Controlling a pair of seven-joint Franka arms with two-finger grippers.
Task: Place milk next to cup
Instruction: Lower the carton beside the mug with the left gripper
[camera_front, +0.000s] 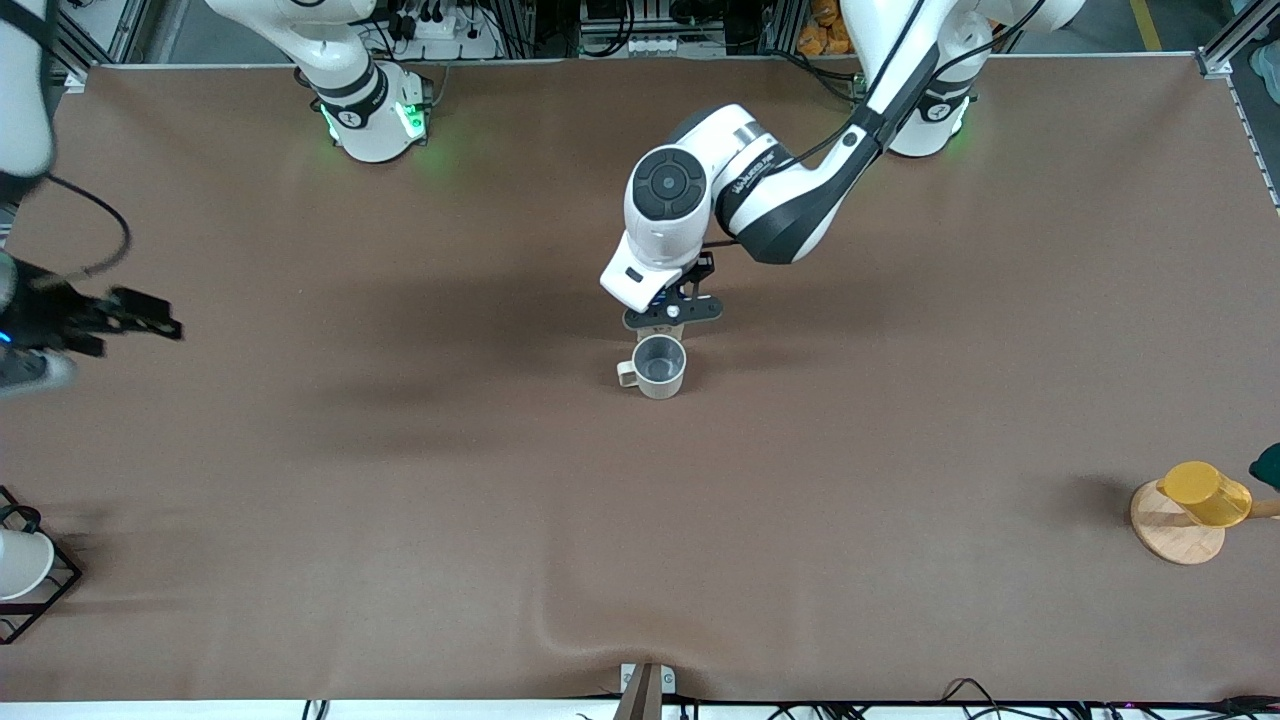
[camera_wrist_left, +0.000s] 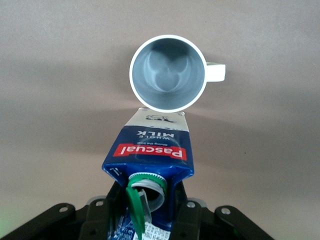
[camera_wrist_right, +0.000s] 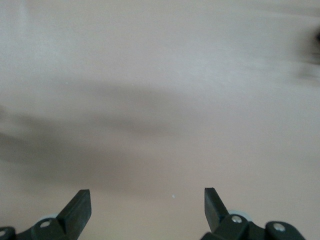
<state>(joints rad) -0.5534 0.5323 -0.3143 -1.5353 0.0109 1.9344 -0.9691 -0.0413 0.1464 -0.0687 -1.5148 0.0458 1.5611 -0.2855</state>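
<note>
The cup (camera_front: 660, 365), a beige mug with a grey-blue inside and a small handle, stands near the middle of the table. My left gripper (camera_front: 672, 313) is directly beside it, on the side farther from the front camera, shut on the milk (camera_front: 669, 331). In the left wrist view the dark blue milk carton (camera_wrist_left: 150, 150) with its red band sits between the jaws of my left gripper (camera_wrist_left: 147, 210), its lower end against the cup (camera_wrist_left: 167, 72). I cannot tell whether the carton rests on the table. My right gripper (camera_front: 135, 318) is moving, open and empty above the right arm's end of the table, and it also shows in the right wrist view (camera_wrist_right: 147, 200).
A yellow cup (camera_front: 1205, 493) on a wooden disc (camera_front: 1170, 535) is at the left arm's end, near the front. A white cup (camera_front: 20, 562) in a black wire rack (camera_front: 55, 590) is at the right arm's end, near the front.
</note>
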